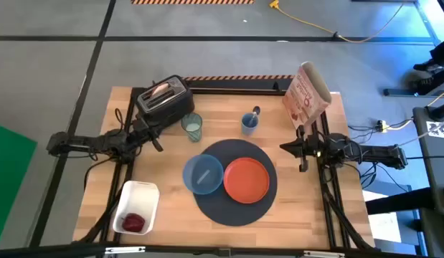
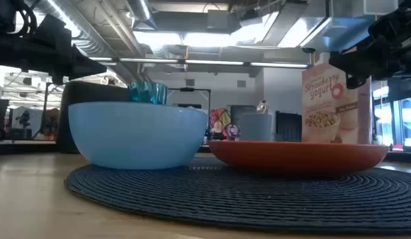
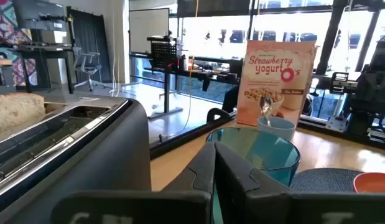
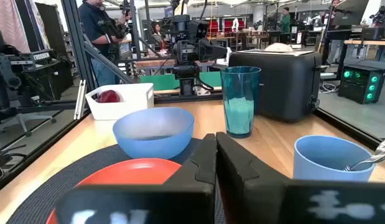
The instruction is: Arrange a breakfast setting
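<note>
A dark blue-grey round mat (image 1: 232,208) lies on the wooden table's middle. On it stand a small blue bowl (image 1: 203,174) at the left and an orange plate (image 1: 246,179) at the right. A translucent green tumbler (image 1: 192,127) stands upright on the wood beyond the mat, next to the toaster. A metal spoon (image 1: 256,112) stands handle-down in a small blue cup (image 1: 249,123). My left gripper (image 1: 158,145) is shut and empty, left of the tumbler. My right gripper (image 1: 283,147) is shut and empty, right of the mat.
A black toaster (image 1: 164,100) with bread in it stands at the far left. A cereal box (image 1: 306,93) stands at the far right. A white tray (image 1: 136,208) with a red thing in it lies at the near left. People show in the room behind (image 4: 96,25).
</note>
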